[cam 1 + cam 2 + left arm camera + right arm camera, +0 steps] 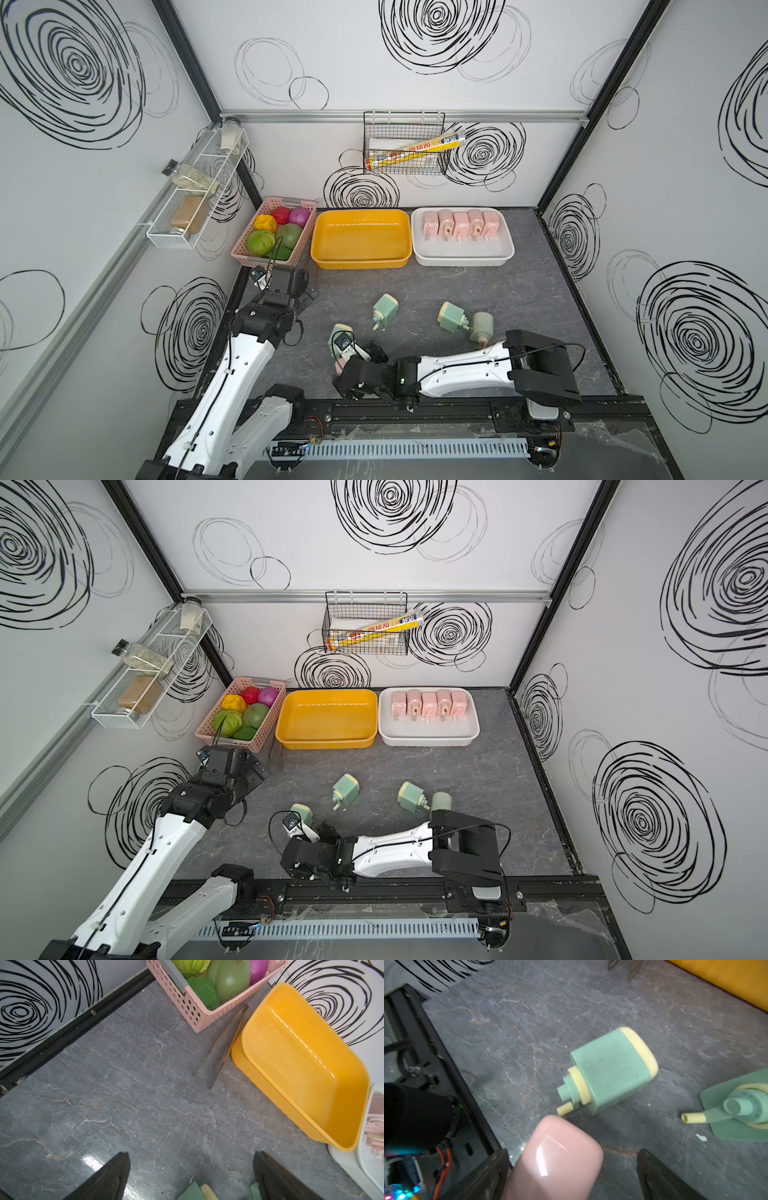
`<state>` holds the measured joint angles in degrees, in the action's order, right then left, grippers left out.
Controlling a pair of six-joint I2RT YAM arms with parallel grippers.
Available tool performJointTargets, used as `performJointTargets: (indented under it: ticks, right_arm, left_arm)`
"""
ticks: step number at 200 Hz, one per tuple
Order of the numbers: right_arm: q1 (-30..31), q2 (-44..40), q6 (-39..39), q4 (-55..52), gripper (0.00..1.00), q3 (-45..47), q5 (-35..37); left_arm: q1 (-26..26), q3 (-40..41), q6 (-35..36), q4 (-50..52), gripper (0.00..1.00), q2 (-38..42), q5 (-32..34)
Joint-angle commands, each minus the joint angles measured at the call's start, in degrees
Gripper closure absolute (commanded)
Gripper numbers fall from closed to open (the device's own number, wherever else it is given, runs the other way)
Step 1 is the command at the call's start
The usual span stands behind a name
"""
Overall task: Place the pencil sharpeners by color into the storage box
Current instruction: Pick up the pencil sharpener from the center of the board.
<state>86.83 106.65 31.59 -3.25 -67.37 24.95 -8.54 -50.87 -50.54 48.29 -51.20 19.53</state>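
Five pink sharpeners (461,226) sit in a row along the back of the white tray (463,261) in both top views, with the yellow tray (361,262) just beside it. Four mint sharpeners (384,311) lie loose on the grey table (519,316). The nearest of them is partly hidden by the right gripper (356,354), which is low over the front of the table. A sixth pink sharpener (340,365) peeks out beside that gripper. The left gripper (309,297) hangs near the pink basket (266,259), well apart from every sharpener.

The left wrist view shows this gripper's jaws spread over bare table. Metal tongs (222,1043) lie between the basket and the yellow tray, and mint plastic shows at the frame's edge.

The right wrist view shows the right gripper's jaws spread wide. The sixth pink sharpener (560,1159) lies between them, close against one finger (500,1159) and clear of the other, so it is not clamped. One mint sharpener (610,1072) lies on its side just beyond it.
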Motion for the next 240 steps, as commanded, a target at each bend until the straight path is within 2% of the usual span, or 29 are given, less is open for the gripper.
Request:
performJointTargets:
  ticks: [1, 32, 58, 89, 117, 152, 203, 225, 240]
  right_arm:
    - [-0.08, 1.81, -1.35, -9.46, 0.0, -2.77, 2.87]
    - [-0.17, 2.59, -4.57, -14.06, 0.01, -3.84, 2.57]
    - [-0.43, 0.14, -8.43, -14.29, 0.02, -1.89, -1.41]
    - [-1.12, -0.41, -5.8, -15.86, 0.05, -3.0, -5.41]
    - [-1.31, 0.73, -3.25, -16.07, 0.12, -4.08, -5.8]
    - [-1.84, 1.24, -5.37, -11.66, 0.13, -3.49, -9.2]
    - [-2.71, 1.54, -8.28, -9.58, 0.25, -4.54, -10.24]
    - [-3.02, 0.65, -8.96, -9.18, 0.37, -3.53, -11.4]
    - [-3.31, 0.14, -8.99, -9.04, 0.41, -2.66, -11.91]
  left_arm:
    - [0.84, 1.12, 1.38, -2.06, 0.01, 1.13, -0.08]
    - [0.98, 1.73, 1.76, -2.92, 0.01, 1.31, -0.94]
    - [0.98, 1.92, 2.02, -3.05, 0.01, 0.81, -1.16]
    - [1.06, 1.98, 1.81, -3.12, 0.01, 0.83, -0.9]
    - [1.06, 2.25, 1.59, -3.19, 0.01, 0.92, -0.89]
    - [1.06, 2.53, 1.76, -3.48, 0.01, 0.66, -1.07]
    - [1.06, 2.93, 1.81, -3.73, 0.01, 0.71, -1.06]
    - [1.06, 2.97, 1.8, -4.12, 0.01, 0.69, -1.57]
    - [1.06, 2.84, 1.85, -4.34, 0.01, 0.66, -2.1]
